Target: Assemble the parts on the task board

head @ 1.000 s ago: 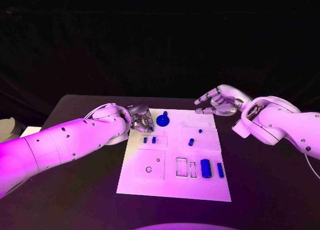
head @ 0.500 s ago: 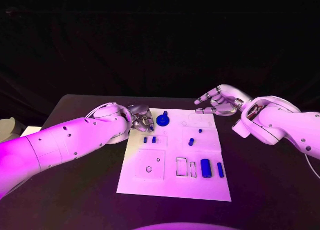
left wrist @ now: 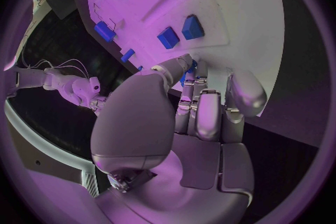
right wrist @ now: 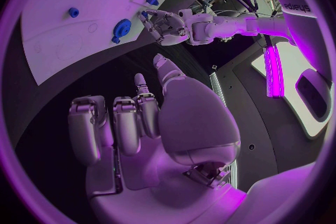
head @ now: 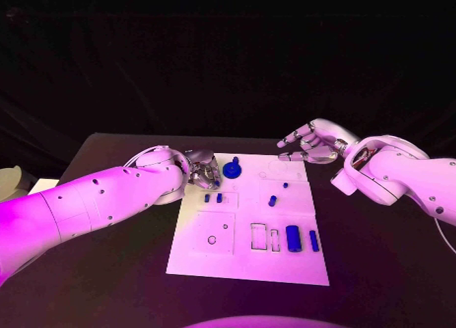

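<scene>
Left hand (head: 200, 170) at task board (head: 249, 266) far-left corner, fingers curled, grasp unclear, now drawn slightly toward round blue part (head: 232, 169). Right hand (head: 312, 143) hovering loosely spread beyond far-right corner. Assembly barely begun.

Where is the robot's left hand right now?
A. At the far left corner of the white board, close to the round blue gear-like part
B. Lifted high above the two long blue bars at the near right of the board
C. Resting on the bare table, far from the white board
A: the head view shows the left hand at the far left corner of the task board, right beside the round blue part.
</scene>
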{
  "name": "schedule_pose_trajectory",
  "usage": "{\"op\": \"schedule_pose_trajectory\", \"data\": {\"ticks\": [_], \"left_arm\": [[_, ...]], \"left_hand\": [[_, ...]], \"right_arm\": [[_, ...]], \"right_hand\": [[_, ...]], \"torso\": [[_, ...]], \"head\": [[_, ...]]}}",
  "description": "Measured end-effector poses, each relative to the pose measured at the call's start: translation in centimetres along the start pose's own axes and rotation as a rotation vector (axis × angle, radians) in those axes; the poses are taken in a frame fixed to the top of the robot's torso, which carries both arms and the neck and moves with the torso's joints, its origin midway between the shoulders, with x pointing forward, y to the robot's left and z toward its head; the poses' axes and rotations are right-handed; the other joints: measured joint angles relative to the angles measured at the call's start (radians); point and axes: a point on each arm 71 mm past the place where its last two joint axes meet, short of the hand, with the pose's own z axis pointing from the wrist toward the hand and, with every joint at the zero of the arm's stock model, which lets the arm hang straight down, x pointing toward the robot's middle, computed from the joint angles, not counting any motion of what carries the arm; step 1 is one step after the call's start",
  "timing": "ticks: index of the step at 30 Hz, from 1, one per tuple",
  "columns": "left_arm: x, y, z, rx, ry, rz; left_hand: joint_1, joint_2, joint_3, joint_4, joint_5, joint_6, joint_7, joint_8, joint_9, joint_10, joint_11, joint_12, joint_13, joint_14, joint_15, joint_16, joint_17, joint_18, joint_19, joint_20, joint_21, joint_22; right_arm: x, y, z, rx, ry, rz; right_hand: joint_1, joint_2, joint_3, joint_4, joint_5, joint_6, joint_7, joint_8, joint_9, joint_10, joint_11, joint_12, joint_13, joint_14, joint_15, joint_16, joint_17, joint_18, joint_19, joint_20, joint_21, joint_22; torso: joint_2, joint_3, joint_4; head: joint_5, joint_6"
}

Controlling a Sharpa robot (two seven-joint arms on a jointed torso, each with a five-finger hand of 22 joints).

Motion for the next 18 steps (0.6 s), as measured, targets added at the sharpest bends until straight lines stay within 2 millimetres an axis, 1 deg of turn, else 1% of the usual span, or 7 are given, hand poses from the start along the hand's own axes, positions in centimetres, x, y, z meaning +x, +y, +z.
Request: {"op": "schedule_pose_trajectory", "data": {"ticks": [1,3,13,16,17,18], "left_arm": [[0.00,0.00,0.00,0.000,0.000,0.000],[0.00,0.00,0.00,0.000,0.000,0.000],[-0.02,0.10,0.07,-0.002,0.000,0.001],[-0.03,0.13,0.09,-0.003,0.000,0.001],[-0.03,0.15,0.11,-0.003,0.000,0.001],[-0.03,0.15,0.12,-0.004,0.001,0.001]], "left_hand": [[0.000,0.000,0.000,0.000,-0.001,0.002,0.002,-0.001,0.000,0.003,-0.003,0.000,0.001,0.000,0.000,0.000,0.000,0.000,0.000,0.000,0.000,0.000],[0.000,0.000,0.000,0.000,-0.001,0.003,0.003,-0.001,0.001,0.007,0.000,0.000,0.001,0.000,0.000,0.004,0.000,0.000,0.000,0.000,0.000,0.000],[0.000,0.000,-0.003,-0.003,-0.001,0.003,0.003,0.003,0.004,0.007,0.000,0.000,0.002,0.000,0.000,0.004,0.001,0.000,0.000,0.000,0.000,0.003],[-0.004,0.004,-0.006,-0.006,-0.001,0.003,0.003,0.003,0.004,0.007,0.000,-0.006,0.002,0.000,0.000,0.004,0.001,0.000,0.000,0.000,0.000,0.004],[-0.004,0.004,-0.006,-0.006,-0.001,0.003,0.003,0.001,0.003,0.007,0.000,-0.008,0.002,0.000,0.000,0.004,0.001,0.000,0.000,0.000,0.000,0.004],[-0.006,0.005,-0.005,-0.006,-0.001,-0.002,0.008,-0.005,0.002,0.002,0.005,-0.011,0.001,0.000,0.000,0.004,0.001,0.000,0.000,0.000,0.000,0.004]], "right_arm": [[0.00,0.00,0.00,0.000,0.000,0.000],[0.00,0.00,0.00,0.000,0.000,0.000],[0.02,0.00,0.01,0.000,0.001,0.000],[0.02,0.00,0.01,0.000,0.002,0.000],[0.02,0.00,0.01,0.000,0.002,0.000],[0.02,0.00,0.01,0.000,0.002,0.000]], "right_hand": [[0.000,0.000,0.000,0.000,0.000,0.000,0.000,0.000,0.000,0.000,0.000,0.000,0.000,0.000,0.000,0.000,0.000,0.000,0.000,0.000,0.000,0.000],[0.000,0.000,0.000,0.000,0.000,0.000,0.000,0.000,0.000,0.000,0.000,0.000,0.000,0.000,0.000,0.000,0.000,0.000,0.000,0.000,0.000,0.000],[0.000,0.000,0.000,0.000,0.000,0.000,0.000,0.000,0.000,0.000,0.000,0.000,0.000,0.000,0.000,0.000,0.000,0.000,0.000,0.000,0.000,0.000],[0.000,0.000,0.000,0.000,0.000,0.000,0.000,0.000,0.000,0.000,0.000,0.000,0.000,0.000,0.000,0.000,0.000,0.000,0.000,0.000,0.000,0.000],[0.000,0.000,0.000,0.000,0.000,0.000,0.000,0.000,0.000,0.000,0.000,0.000,0.000,0.000,0.000,0.000,0.000,0.000,0.000,0.000,0.000,0.000],[0.000,0.000,0.000,0.000,0.000,0.000,0.000,0.000,0.000,0.000,0.000,0.000,0.000,0.000,0.000,0.000,0.000,0.000,0.000,0.000,0.000,0.000]], "torso": [[0.000,0.0000,0.0001],[0.000,-0.0001,0.0003],[0.000,-0.0002,0.0006],[0.000,-0.0002,0.0006],[0.000,-0.0002,0.0006],[0.000,-0.0002,0.0006]], "head": [[0.000,0.000],[0.000,0.000],[0.000,0.001],[0.000,0.001],[0.001,0.000],[0.001,0.000]]}}
